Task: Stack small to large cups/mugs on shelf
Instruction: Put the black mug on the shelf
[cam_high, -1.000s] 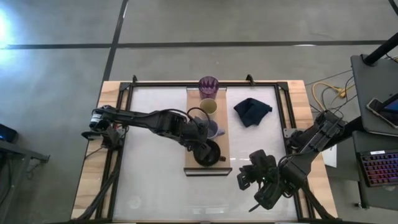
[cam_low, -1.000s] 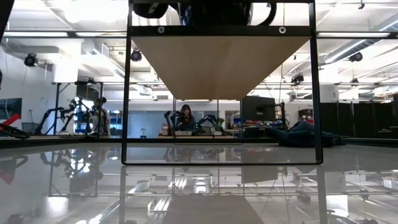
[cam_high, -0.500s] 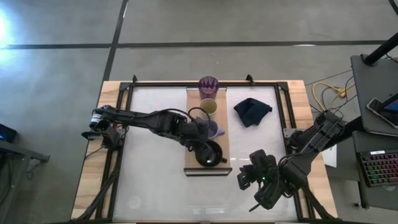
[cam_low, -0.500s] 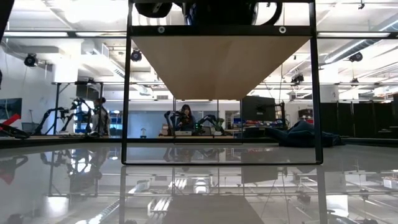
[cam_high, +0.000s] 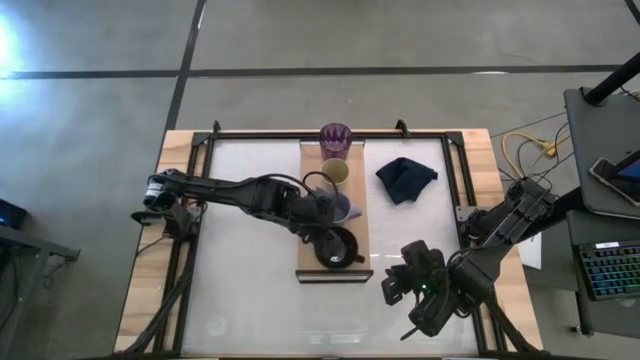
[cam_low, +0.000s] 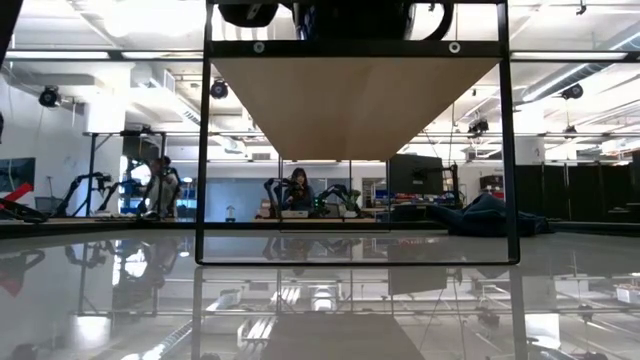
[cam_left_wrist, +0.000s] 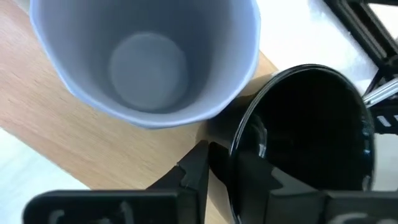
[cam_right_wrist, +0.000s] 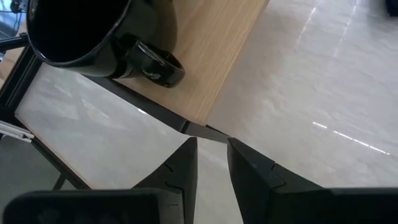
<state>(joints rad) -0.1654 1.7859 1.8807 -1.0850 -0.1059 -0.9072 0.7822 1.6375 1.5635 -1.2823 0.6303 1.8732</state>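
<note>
On the light-wood shelf (cam_high: 358, 225) stand, from far to near, the purple tumbler (cam_high: 335, 136), the beige cup (cam_high: 335, 172), the lavender-blue mug (cam_high: 343, 207) and the black mug (cam_high: 337, 248). My left gripper (cam_high: 321, 236) is shut on the black mug's rim, right beside the lavender-blue mug (cam_left_wrist: 149, 56). My right gripper (cam_high: 396, 290) is partly open and empty over the table, to the right of the shelf's near end. The black mug's handle (cam_right_wrist: 152, 68) points toward the right arm. My left gripper pinches the black mug's wall at the rim (cam_left_wrist: 239, 134), on the side facing the lavender-blue mug. One finger (cam_left_wrist: 261, 180) is inside the mug and the other finger (cam_left_wrist: 193, 177) is outside. The fingers come from above, slanting in from the table's left. The mug stands upright on the shelf.
A dark navy cloth (cam_high: 405, 178) lies on the table right of the shelf. A black frame (cam_high: 195, 230) runs around the white tabletop. In the low view the shelf's underside (cam_low: 355, 100) sits raised in a black stand. People show in the room behind.
</note>
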